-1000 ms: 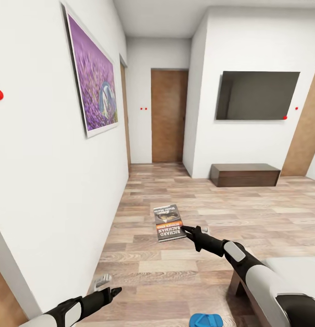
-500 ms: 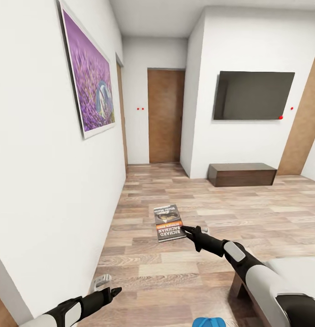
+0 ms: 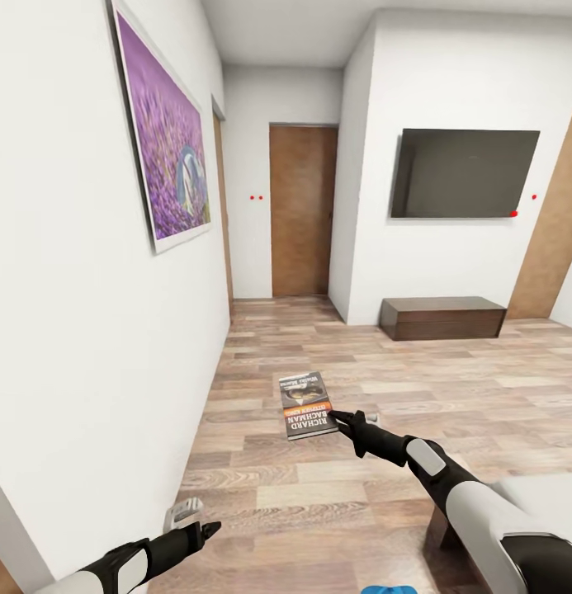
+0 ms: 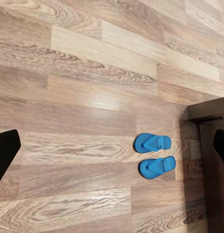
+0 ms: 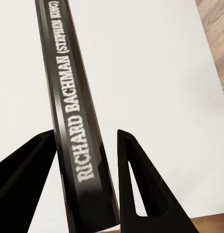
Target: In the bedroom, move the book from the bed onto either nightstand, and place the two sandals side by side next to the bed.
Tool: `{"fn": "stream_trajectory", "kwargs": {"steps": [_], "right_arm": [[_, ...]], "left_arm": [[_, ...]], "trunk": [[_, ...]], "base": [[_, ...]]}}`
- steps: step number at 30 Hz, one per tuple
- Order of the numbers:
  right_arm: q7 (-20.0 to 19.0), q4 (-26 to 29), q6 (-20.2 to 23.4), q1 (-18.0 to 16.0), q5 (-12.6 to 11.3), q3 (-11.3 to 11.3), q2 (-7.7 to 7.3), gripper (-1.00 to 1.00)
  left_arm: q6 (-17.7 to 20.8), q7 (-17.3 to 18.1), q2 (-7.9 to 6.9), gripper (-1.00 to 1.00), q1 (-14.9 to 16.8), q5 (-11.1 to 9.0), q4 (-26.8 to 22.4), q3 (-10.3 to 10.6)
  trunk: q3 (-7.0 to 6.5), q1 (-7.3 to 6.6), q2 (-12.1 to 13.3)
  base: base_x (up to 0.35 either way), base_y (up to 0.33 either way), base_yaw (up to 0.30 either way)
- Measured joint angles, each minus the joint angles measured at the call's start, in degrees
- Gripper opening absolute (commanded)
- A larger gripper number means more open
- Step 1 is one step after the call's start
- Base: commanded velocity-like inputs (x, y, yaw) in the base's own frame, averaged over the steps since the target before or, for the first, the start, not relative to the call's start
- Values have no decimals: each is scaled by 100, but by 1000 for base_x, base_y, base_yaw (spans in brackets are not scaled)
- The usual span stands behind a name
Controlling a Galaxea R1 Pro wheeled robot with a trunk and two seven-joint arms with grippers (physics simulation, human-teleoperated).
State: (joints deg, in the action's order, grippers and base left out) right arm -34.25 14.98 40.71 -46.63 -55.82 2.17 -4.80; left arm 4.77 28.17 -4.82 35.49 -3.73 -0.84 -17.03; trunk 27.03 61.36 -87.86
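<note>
Change: across the last second the whole head view has swung slightly, so the camera moved; the blue sandal toe at the lower edge has slid almost out of view, while both arms and the book keep the same pose relative to the camera. My reading: the robot is carrying the book and shifting only slightly, perhaps hunting for a nightstand.
Left gripper point(image 3: 189, 516): empty, fingers spread apart, hanging low beside the white wall point(image 3: 71, 346).
Purple lavender picture point(image 3: 166, 157): on that wall.
Two bright blue flip-flop sandals point(image 4: 154, 155): side by side on the floor just beside the dark bed frame corner point(image 4: 209, 145), so that part looks done.
Thin dark paperback book point(image 3: 307, 403): held out flat in the air, pinched at its edge.
Right gripper point(image 3: 342, 421): clamped on the book; its wrist view shows the spine point(image 5: 75, 131) between both fingers.
Surface: pale wood-plank floor point(image 3: 335, 487).
Room: brown door point(image 3: 300, 210), black wall television point(image 3: 465, 173), long low dark cabinet point(image 3: 442, 318), light-grey mattress corner point(image 3: 550, 499).
</note>
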Motion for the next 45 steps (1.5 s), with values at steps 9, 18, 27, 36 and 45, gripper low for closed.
{"fn": "stream_trajectory", "kwargs": {"steps": [9, 18, 27, 36, 45], "right_arm": [[5, -2, -1, 0, 5, 0, 1, -100], [2, -3, -1, 0, 14, 0, 1, -100], [-2, 0, -2, 0, -1, -1, 0, -100], [-2, -3, 0, 0, 1, -5, 0, -100], [5, -3, 1, 0, 6, -7, 0, -100]], "left_arm": [[0, 0, 0, 100, 0, 0, 0, -4], [0, -1, 0, 100, 0, 0, 0, -5], [0, -2, 0, 100, 1, 0, 0, 1], [0, -3, 0, 100, 0, 0, 0, 3], [0, -4, 7, 100, 0, 0, 0, 4]], "trunk": [[0, 0, 0], [0, 0, 0], [0, 1, 0], [0, 1, 0], [0, 1, 0]], "base": [[75, 76, 0], [66, 61, 0], [14, 11, 0], [1, 1, 0], [13, 0, 0]]}}
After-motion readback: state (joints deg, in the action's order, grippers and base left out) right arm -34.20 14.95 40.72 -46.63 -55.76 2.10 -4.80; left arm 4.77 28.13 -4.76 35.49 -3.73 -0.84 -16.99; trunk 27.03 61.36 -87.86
